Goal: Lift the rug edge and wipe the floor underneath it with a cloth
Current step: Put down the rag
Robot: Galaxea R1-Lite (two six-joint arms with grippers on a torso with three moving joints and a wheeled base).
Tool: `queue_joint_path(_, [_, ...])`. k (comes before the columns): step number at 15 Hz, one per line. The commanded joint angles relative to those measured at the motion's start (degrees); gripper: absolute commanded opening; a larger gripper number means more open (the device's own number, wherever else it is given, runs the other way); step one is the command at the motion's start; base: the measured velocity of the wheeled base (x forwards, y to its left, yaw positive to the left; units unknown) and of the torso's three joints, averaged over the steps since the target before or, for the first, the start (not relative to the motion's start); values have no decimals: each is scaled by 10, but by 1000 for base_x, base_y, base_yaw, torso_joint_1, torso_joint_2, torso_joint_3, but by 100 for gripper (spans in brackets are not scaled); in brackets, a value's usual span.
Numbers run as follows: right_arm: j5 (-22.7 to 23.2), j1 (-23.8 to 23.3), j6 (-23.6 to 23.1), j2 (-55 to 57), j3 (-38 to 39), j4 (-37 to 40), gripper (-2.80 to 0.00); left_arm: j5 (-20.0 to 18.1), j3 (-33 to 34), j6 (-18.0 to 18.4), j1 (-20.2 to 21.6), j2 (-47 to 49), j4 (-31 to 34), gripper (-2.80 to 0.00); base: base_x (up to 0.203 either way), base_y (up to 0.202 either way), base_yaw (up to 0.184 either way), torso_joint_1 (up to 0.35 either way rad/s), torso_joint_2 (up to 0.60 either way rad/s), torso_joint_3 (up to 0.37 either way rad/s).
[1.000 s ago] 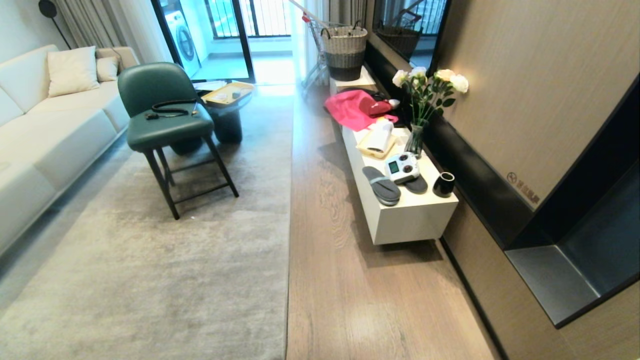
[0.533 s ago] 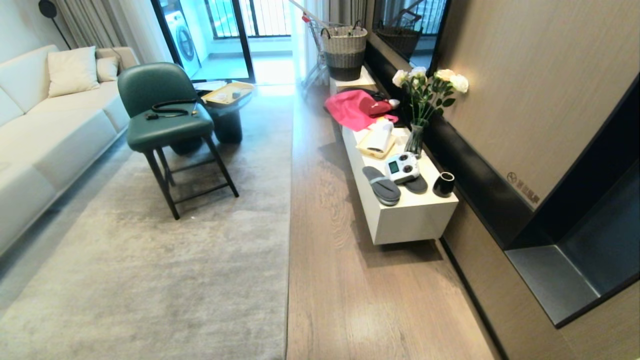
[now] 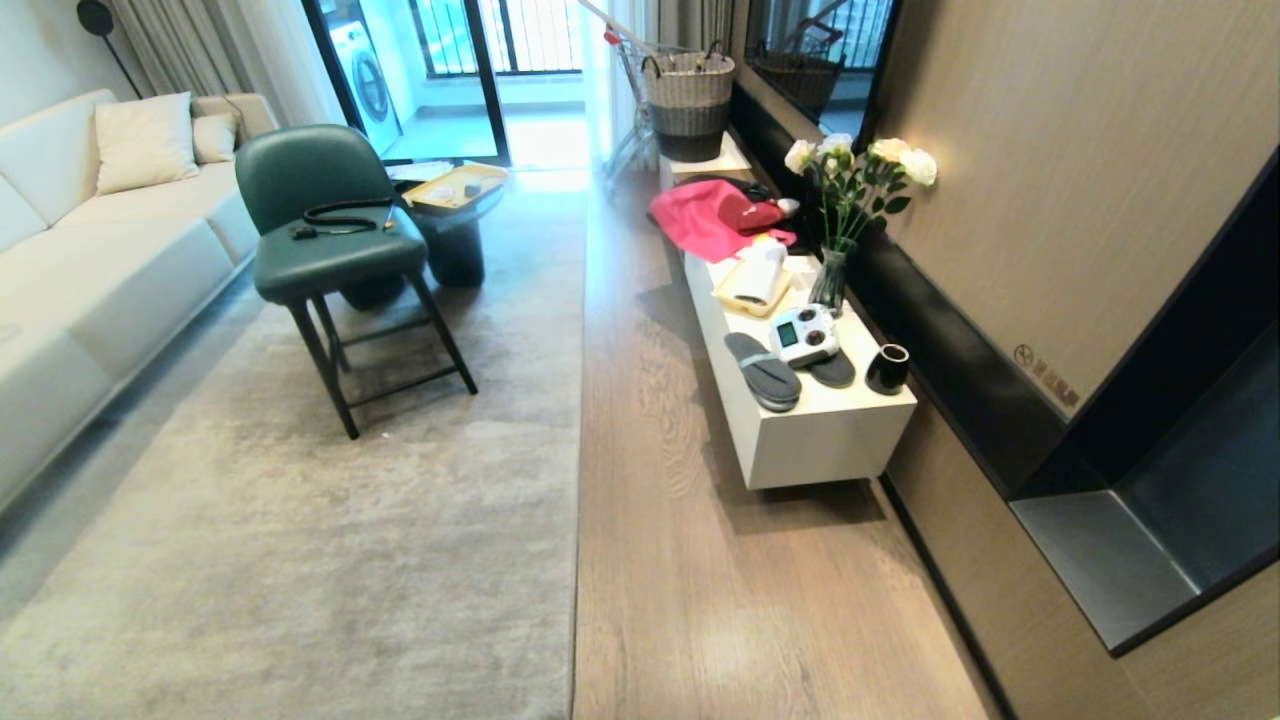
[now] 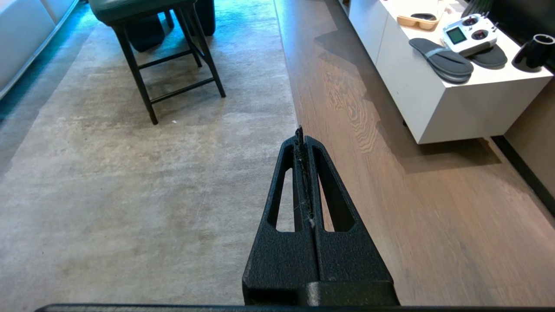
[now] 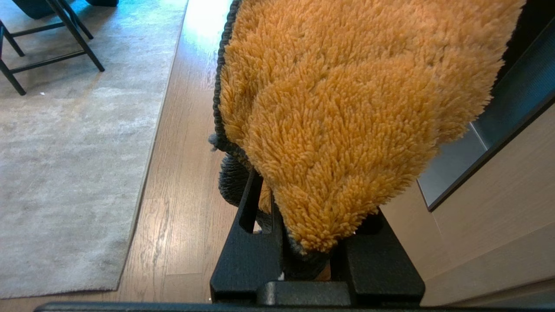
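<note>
In the head view nothing has shifted: the grey-beige short-pile rug edge (image 3: pixel 578 420) lies flat on the brown wood-grain floor (image 3: pixel 690 560). The left wrist view shows the left gripper (image 4: pixel 303 143) pressed together, empty. The right wrist view shows the right gripper (image 5: pixel 299 242) clamped on the fluffy orange-yellow cloth (image 5: pixel 347 108); lifting is not begun.

Your head camera looks forward and down from high over the large grey-beige short-pile rug (image 3: pixel 300 520) and brown wood-grain plank floor (image 3: pixel 690 560). Both wrist cameras sit lower and nearer, sharing the rug's straight edge.
</note>
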Motion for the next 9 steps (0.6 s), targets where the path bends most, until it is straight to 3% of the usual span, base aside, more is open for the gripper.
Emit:
queue_joint_path(1, [0,0,0,1,0,-2,-280,0,0,0,0,0,0,-280,0,0,0,0,0,0])
queue_joint_path(5, [0,0,0,1,3,-7,-280,0,0,0,0,0,0,-280,0,0,0,0,0,0])
queue_joint_path(9, [0,0,0,1,3,-7,-280,0,0,0,0,0,-1,-280,0,0,0,-150,412,260])
